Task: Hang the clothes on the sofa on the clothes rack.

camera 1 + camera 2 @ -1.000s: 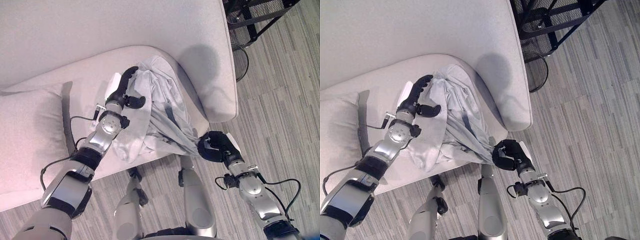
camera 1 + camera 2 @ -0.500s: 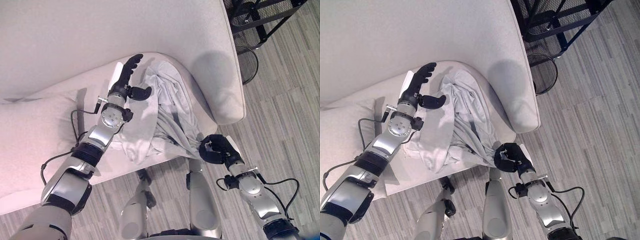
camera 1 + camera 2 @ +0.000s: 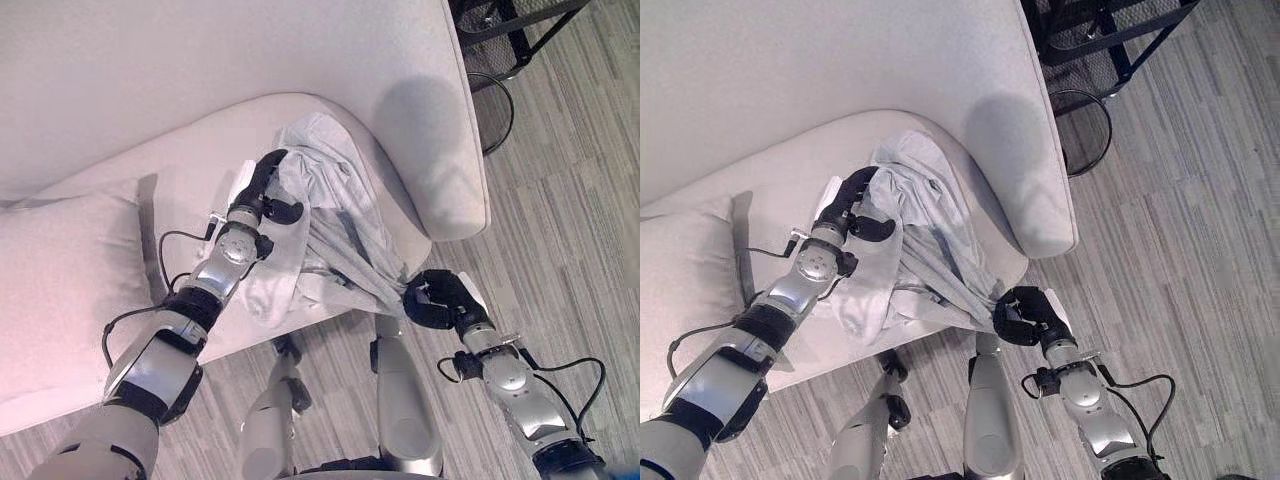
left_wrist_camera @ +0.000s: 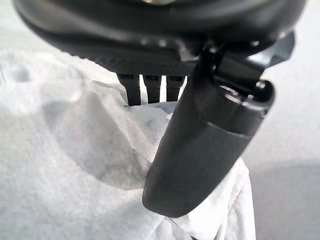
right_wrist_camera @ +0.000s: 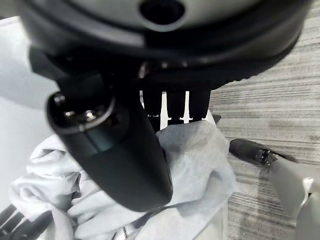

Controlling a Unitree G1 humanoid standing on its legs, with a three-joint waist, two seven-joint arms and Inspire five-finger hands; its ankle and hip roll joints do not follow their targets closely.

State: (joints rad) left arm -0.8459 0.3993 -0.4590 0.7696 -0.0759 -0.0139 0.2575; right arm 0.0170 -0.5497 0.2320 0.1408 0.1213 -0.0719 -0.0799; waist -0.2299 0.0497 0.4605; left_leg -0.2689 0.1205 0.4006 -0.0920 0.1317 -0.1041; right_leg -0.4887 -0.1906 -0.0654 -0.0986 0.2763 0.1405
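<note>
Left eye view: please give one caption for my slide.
One dark hand, the right, grips the crumpled white garment on the light grey sofa.

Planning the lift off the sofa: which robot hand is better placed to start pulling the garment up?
Probably the right robot hand: it is already shut on the garment at the sofa edge, while the left robot hand only reaches into the folds.

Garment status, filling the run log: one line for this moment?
garment: on sofa | left hand: fingers in cloth | right hand: shut on garment at seat edge | rack: unused
</note>
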